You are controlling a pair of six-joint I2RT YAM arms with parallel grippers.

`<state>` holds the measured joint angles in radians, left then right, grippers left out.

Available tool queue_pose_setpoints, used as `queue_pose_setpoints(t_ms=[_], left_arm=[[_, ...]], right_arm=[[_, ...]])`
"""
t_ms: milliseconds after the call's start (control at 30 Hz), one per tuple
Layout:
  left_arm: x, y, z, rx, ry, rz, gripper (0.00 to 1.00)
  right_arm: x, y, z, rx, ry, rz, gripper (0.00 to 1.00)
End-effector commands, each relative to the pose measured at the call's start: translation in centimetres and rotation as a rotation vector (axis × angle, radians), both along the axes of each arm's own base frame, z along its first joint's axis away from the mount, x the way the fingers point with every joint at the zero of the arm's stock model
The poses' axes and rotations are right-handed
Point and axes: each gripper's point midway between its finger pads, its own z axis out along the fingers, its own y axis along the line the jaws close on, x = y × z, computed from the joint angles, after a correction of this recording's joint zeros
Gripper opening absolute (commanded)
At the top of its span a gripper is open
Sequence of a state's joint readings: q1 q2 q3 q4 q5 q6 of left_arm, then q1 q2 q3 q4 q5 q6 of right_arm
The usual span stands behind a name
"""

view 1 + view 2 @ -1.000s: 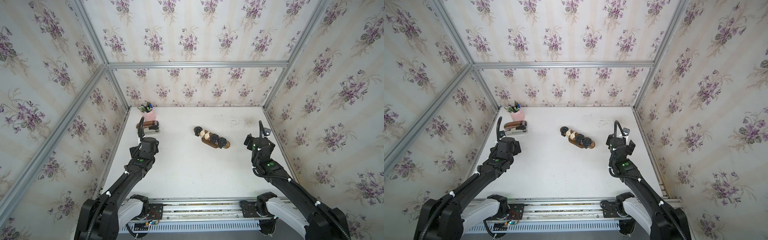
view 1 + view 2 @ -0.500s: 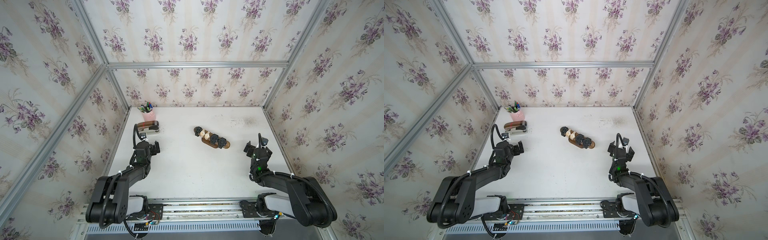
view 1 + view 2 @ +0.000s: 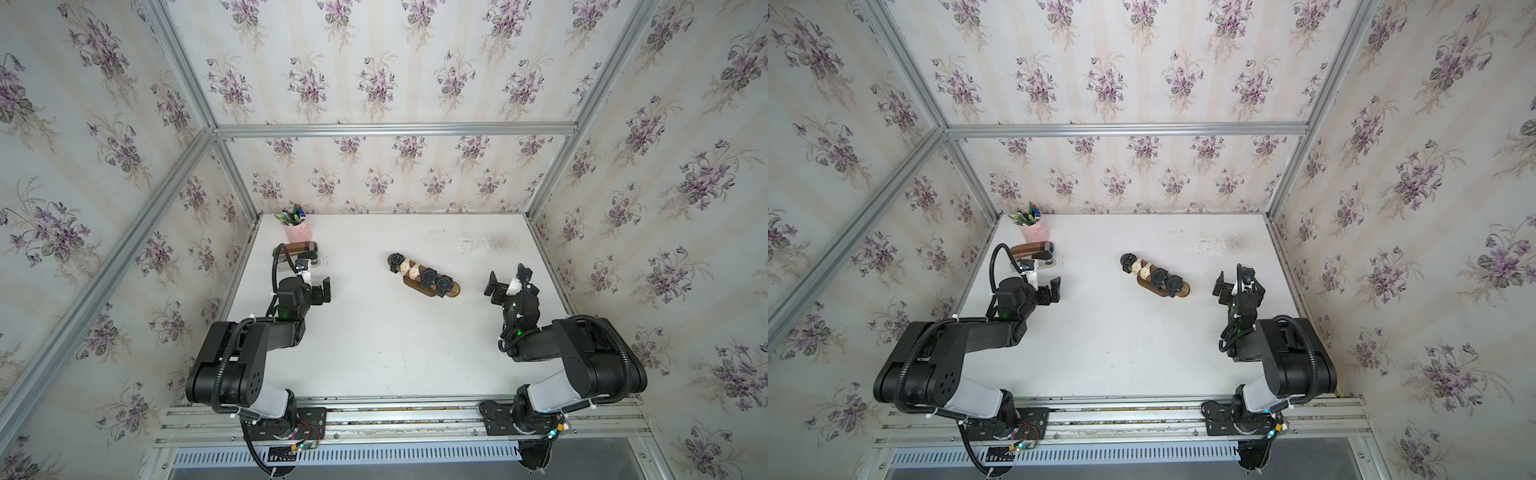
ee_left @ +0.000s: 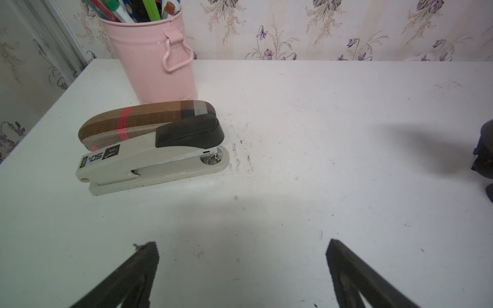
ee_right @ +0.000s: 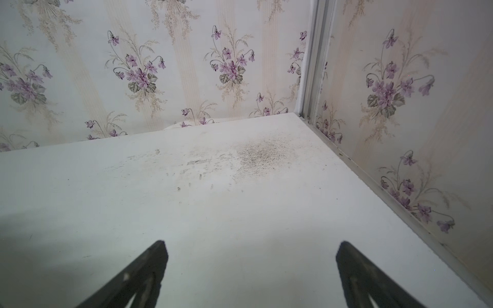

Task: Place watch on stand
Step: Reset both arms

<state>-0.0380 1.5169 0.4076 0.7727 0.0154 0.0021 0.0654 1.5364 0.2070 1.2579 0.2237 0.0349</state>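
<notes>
The bench [image 3: 374,340] is a white board, scuffed, with a grey speckled patch [image 5: 262,154] toward its far right corner. Wallpaper with purple flowers [image 3: 374,75] closes it in on three sides, held in silver metal framing [image 3: 395,129]. A metal rail [image 3: 395,415] runs along the near edge, and both arms are mounted on it.

The stand [image 3: 454,288] lies slantwise a little right of the bench's middle. Its bar carries a row of watches [image 3: 428,275], dark ones at each end and pale ones between.

In the far left corner a pink cup [image 4: 157,58] holds pens, and a checked brown case and a grey stapler sit just in front of it, well apart from the stand.

The left gripper [image 4: 241,246] hovers low near the stapler, jaws spread wide and holding nothing. The right gripper [image 5: 252,244] is near the right wall, facing the speckled patch, jaws likewise wide apart and holding nothing. In both top views only bare bench lies between each gripper and the stand.
</notes>
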Motion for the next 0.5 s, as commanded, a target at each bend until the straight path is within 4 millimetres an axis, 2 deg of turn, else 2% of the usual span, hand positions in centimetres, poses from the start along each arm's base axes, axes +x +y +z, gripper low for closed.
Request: queue_pose_setpoints(t_ms=[0, 67, 100, 467], left_arm=[[0.31, 0.02, 0.53, 0.019, -0.019, 0.000, 1.00], [0.30, 0.03, 0.62, 0.021, -0.018, 0.000, 1.00], [0.30, 0.01, 0.56, 0.023, -0.016, 0.000, 1.00], [0.36, -0.03, 0.58, 0.025, -0.016, 0.001, 1.00]], right_arm=[[0.18, 0.09, 0.66, 0.012, -0.025, 0.006, 1.00], [0.18, 0.19, 1.19, 0.010, -0.051, 0.010, 1.00], [0.27, 0.16, 0.73, 0.014, -0.022, 0.007, 1.00], [0.33, 0.21, 0.77, 0.012, -0.025, 0.010, 1.00]])
